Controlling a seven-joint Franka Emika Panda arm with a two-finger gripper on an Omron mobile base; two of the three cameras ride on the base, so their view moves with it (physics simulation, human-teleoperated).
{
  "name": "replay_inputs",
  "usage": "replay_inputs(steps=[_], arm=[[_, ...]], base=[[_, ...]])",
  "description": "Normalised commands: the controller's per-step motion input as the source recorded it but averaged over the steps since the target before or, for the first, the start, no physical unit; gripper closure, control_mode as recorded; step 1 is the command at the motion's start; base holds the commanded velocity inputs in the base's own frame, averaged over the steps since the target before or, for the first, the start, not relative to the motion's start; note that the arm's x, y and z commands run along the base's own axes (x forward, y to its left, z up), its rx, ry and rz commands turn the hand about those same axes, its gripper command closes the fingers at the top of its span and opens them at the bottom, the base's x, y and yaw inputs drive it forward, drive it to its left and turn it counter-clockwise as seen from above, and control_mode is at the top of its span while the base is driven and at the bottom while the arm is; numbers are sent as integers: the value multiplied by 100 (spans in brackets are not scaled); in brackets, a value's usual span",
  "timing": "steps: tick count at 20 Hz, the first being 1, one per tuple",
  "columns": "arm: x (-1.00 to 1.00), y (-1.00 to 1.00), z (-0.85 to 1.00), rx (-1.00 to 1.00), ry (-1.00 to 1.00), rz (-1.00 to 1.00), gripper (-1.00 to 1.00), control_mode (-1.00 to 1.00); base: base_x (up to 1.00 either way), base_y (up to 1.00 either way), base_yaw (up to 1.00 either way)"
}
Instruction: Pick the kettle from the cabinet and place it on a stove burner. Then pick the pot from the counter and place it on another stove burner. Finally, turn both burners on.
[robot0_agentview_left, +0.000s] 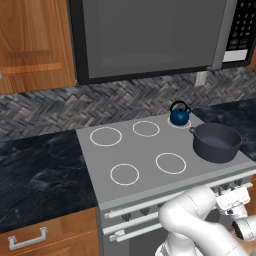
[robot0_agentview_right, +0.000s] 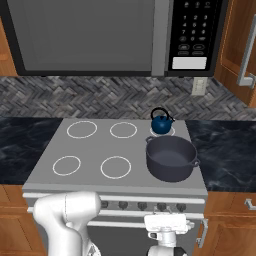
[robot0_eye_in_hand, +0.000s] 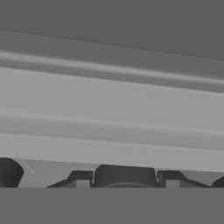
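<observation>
The two-finger gripper (robot0_eye_in_hand: 127, 179) sits low at the stove's front panel, its dark fingertips (robot0_eye_in_hand: 81, 178) on either side of a round dark knob (robot0_eye_in_hand: 125, 176), pinching it. Above and beyond it, the wide dark-grey pot (robot0_agentview_right: 171, 157) rests on the flat grey cooktop (robot0_agentview_right: 100, 147); the small dark-blue kettle (robot0_agentview_right: 161, 122) stands just behind the pot on a thin white burner ring (robot0_agentview_right: 172, 131).

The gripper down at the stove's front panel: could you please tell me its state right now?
Gripper: jaws stand either side of a dark round stove knob; whether they actually clamp it cannot be told.
</observation>
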Motion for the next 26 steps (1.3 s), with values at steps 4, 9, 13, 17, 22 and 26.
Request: replay_inputs(steps=[4, 9, 13, 17, 22, 26], arm=[[-5, -13, 22, -7, 7, 0, 100, -100], [-11, -8, 22, -6, 10, 0, 100, -100], [-20, -7, 18, -3, 9, 0, 100, -100], [-16, -13, 21, -5, 7, 0, 100, -100], [-9, -17, 14, -13, 5, 0, 100, -100], [-2, -18, 4, -18, 3, 0, 100, -100]], base=[[0, 0, 0], [0, 0, 0], [0, 0, 0], [0, 0, 0], [0, 0, 0], [0, 0, 0]])
